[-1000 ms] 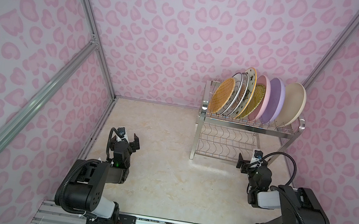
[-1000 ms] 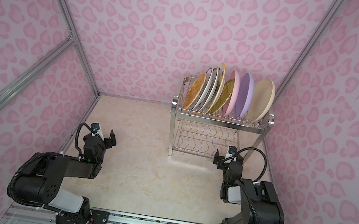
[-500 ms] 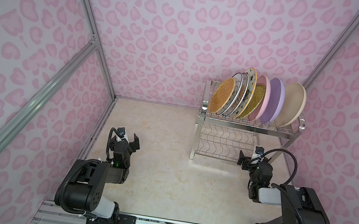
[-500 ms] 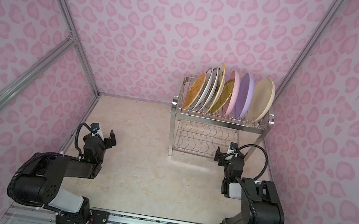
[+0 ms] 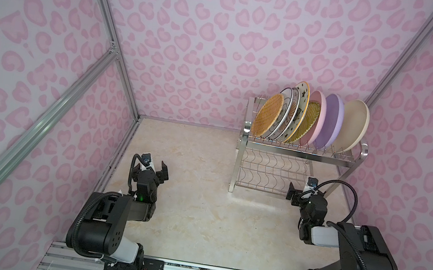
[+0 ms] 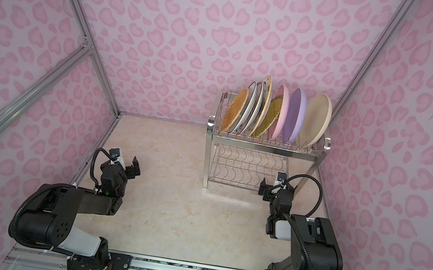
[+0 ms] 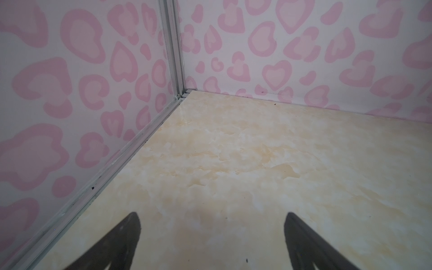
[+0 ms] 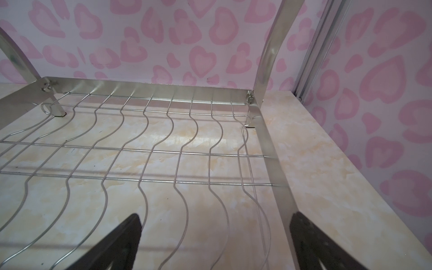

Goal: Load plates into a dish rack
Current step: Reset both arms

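Top tier: eight plates (image 5: 310, 118) are stood on edge along the dish rack (image 5: 295, 154).
Relation: they are set above and beyond the right pincer (image 5: 303, 190), the nearer; the left pincer (image 5: 154, 167) is well apart.
Pincers: both are spread, nothing held.
Views: plates are shown in top views only; the lower tier (image 8: 163, 152) alone by the right wrist.

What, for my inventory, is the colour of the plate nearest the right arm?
Plain cream. The plate shows best in a top view.
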